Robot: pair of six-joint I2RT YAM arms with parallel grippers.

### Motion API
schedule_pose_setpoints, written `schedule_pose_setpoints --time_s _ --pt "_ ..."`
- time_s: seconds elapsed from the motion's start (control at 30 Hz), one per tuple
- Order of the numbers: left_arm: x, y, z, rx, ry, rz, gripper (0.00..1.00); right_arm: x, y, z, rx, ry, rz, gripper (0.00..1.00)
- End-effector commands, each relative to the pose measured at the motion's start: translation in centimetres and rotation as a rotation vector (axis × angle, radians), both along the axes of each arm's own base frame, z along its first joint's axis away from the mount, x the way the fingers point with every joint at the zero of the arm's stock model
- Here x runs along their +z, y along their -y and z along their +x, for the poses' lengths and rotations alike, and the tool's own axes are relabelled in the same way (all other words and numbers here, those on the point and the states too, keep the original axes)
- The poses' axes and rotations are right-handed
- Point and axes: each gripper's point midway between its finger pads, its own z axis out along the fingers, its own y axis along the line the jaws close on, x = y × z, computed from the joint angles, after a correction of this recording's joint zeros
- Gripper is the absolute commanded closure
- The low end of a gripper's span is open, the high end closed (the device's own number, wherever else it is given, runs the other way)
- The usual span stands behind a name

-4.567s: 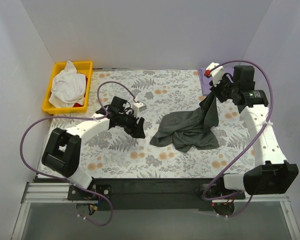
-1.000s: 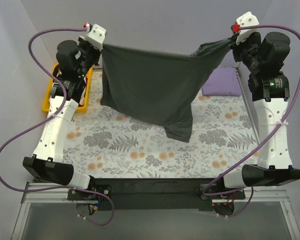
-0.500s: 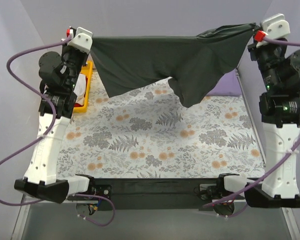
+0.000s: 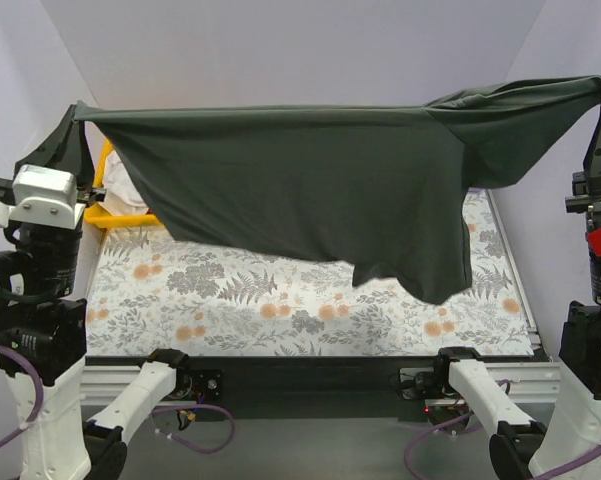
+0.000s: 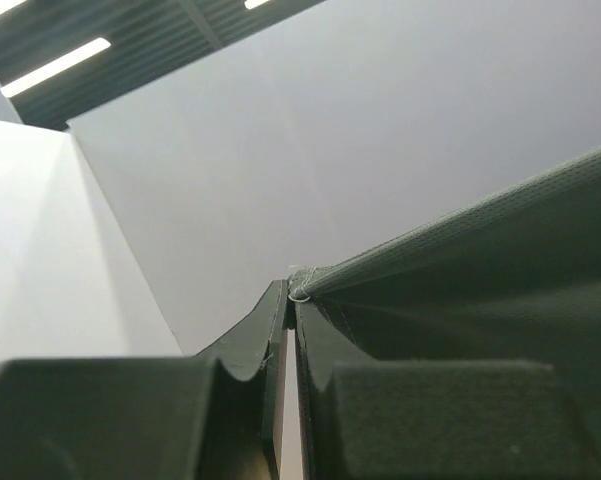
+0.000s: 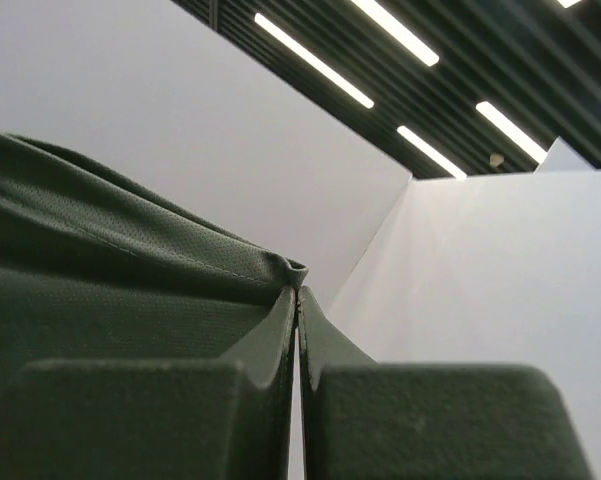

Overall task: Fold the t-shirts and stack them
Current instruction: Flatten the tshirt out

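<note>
1. the dark grey t-shirt [image 4: 310,190] is held spread in the air, well above the flowered counter [image 4: 280,310]; no part of it is seen resting there.
2. the left end effector [image 5: 292,298] is closed on one upper corner; the right end effector [image 6: 298,292] is clamped on the other.
3. the top edge is drawn taut between them, probably so the shirt can be laid flat for folding; a loose flap hangs lowest towards the right.

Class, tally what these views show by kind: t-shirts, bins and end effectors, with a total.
Dark charcoal cloth t-shirt: 1
Yellow plastic bin: 1
Left end effector and right end effector: 2
Total: 4
</note>
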Motion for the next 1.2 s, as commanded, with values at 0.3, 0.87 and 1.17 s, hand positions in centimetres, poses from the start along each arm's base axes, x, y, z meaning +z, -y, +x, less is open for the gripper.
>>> schedule_pose_setpoints --time_s 0.3,0.87,1.17 --pt "-9.0 -0.8 6.8 0.163 -0.267 0.173 1.00 -8.9 -3.2 9.7 0.073 -0.210 -0.210 0.99" --pt "-47.7 4.8 18.5 -0.072 -0.975 0.378 1.00 -40.7 -8.0 25.4 0.272 -0.802 -0.381 0.99" --pt "-54.1 3.1 27.9 -0.034 -1.149 0.352 1.00 -46.2 -8.6 34.8 0.226 -0.910 -0.429 0.99"
